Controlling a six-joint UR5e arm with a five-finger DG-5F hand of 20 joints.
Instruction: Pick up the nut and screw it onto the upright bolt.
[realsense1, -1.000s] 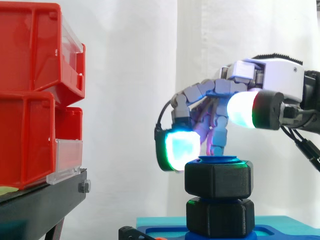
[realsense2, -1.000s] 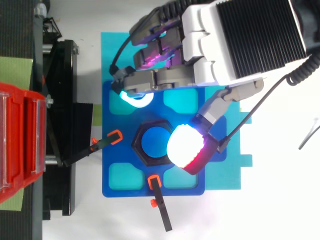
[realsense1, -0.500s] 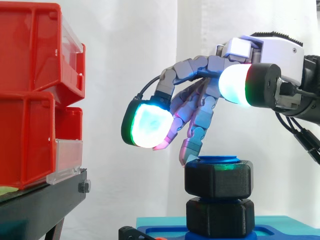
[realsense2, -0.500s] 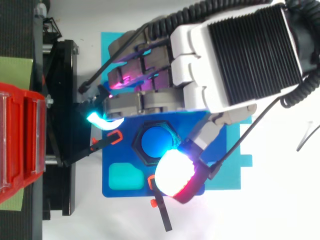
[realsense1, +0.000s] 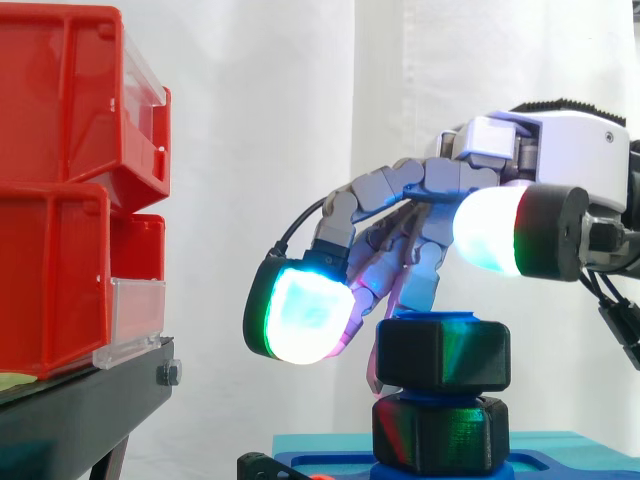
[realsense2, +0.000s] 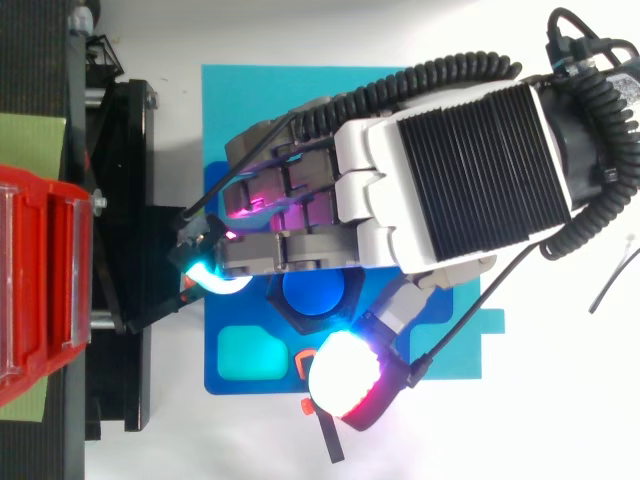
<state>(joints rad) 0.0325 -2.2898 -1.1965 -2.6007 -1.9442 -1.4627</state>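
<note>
A white table (realsense2: 560, 420) seen from above. A teal mat (realsense2: 240, 100) lies flat on it near the middle. A blue plate (realsense2: 250, 385) rests on the mat, inside its edges. At the left, a black stand (realsense2: 125, 150) stands on the table, touching the mat's left edge and carrying red bins (realsense2: 40, 280). A green sheet (realsense2: 30, 140) lies under the bins.

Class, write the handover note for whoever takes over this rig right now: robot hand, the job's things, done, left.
Robot hand: low over the nut; grip unclear.
Nut: on the upright blue bolt, just above a black hexagonal piece at its foot.
Done: nut picked up and started on the bolt.
Left: likely more turning to run it down, then let go.
</note>
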